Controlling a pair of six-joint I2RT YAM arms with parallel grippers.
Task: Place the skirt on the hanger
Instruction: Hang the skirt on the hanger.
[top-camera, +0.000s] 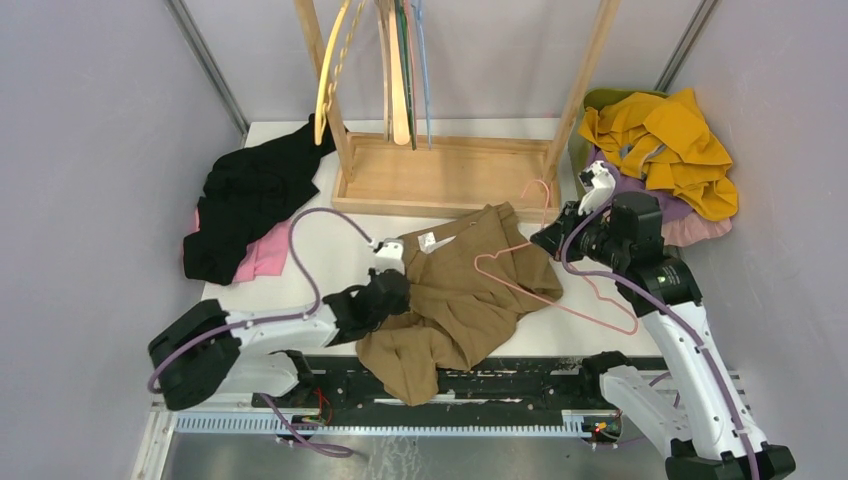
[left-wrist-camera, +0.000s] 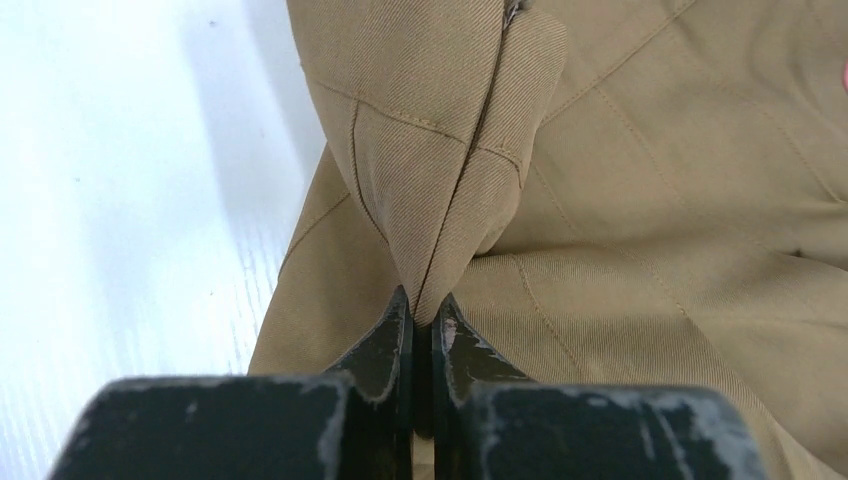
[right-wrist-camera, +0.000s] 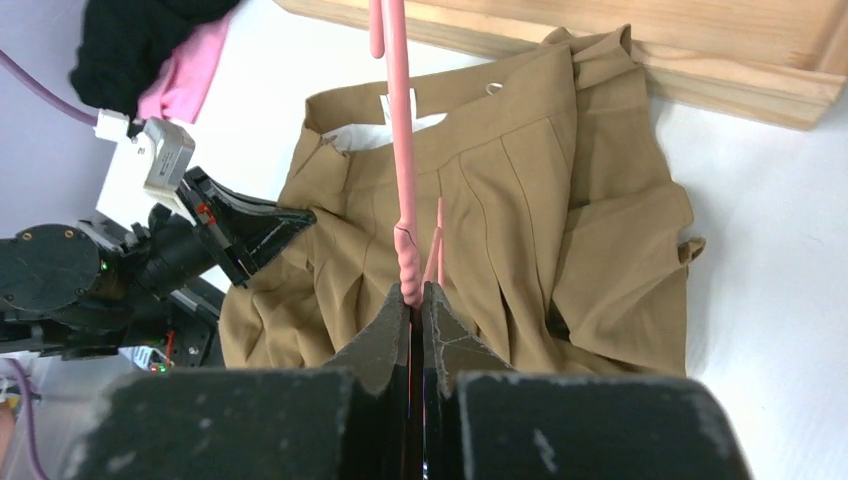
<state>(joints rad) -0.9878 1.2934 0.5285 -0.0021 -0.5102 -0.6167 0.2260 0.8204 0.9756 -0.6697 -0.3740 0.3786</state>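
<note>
Far left: black garment (top-camera: 250, 195) heaped over a pink one (top-camera: 262, 258) at the table (top-camera: 250, 295) edge. Left gripper (left-wrist-camera: 422, 308) low on the table, jaws pinched tight on a raised fold at the skirt's left edge (fabric visibly wedged between the tips). Tan skirt (top-camera: 465, 300) crumpled mid-table, waistband toward the wooden rack (top-camera: 440, 170) just behind it, lower end hanging over the near edge. Pink hanger (right-wrist-camera: 403, 200) sits over the skirt's right half, hook pointing at the rack base. Right gripper (right-wrist-camera: 417, 295) clamped on the hanger wire, fingers near closed. Far right: yellow garment (top-camera: 665, 150) piled on other clothes.
</note>
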